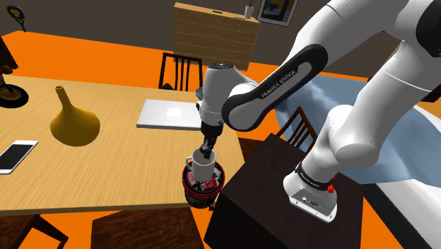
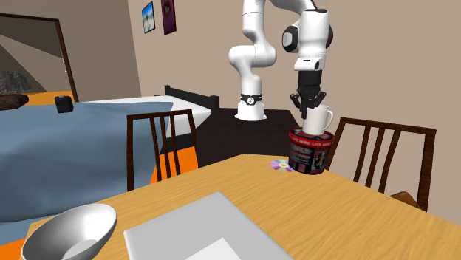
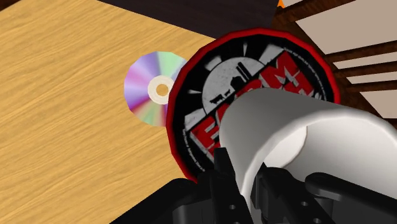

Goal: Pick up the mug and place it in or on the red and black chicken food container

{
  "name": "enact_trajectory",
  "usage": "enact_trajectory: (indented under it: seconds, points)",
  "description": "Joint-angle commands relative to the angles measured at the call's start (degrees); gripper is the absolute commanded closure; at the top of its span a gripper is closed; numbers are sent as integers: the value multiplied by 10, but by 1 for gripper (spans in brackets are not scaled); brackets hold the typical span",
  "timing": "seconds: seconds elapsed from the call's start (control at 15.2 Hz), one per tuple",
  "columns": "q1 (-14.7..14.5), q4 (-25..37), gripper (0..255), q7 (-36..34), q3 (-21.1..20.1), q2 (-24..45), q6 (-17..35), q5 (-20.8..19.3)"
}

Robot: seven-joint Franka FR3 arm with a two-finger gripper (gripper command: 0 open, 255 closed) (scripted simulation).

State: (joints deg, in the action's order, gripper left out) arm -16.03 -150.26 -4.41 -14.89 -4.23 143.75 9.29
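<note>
Gripper (image 3: 245, 183) clasps one white mug (image 3: 286, 124) over one red-black container (image 3: 213, 86), beside one disc (image 3: 147, 89).

You've got a wooden table (image 1: 106, 177) with a rainbow-shiny disc (image 3: 153, 89) lying flat near its edge. There's a closed grey laptop (image 1: 169, 114) further in, a yellow funnel-shaped vase (image 1: 74, 126) near a white phone (image 1: 15, 155), and a white bowl (image 2: 70, 230).

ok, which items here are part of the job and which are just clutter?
Job: white mug, red and black container, pincer clasping the mug's rim.
Clutter: disc, grey laptop, yellow vase, phone, bowl.
</note>
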Motion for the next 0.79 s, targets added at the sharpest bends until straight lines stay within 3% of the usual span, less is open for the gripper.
enact_trajectory:
  seconds: [0.0,0.07,0.4,0.66,0.73]
  points:
    - [0,0,255,0,0,1,1,0]
    - [0,-1,0,0,0,1,1,0]
    - [0,0,0,0,0,1,1,0]
    - [2,22,0,6,7,-64,-87,6]
    - [1,22,0,6,7,-64,-87,6]
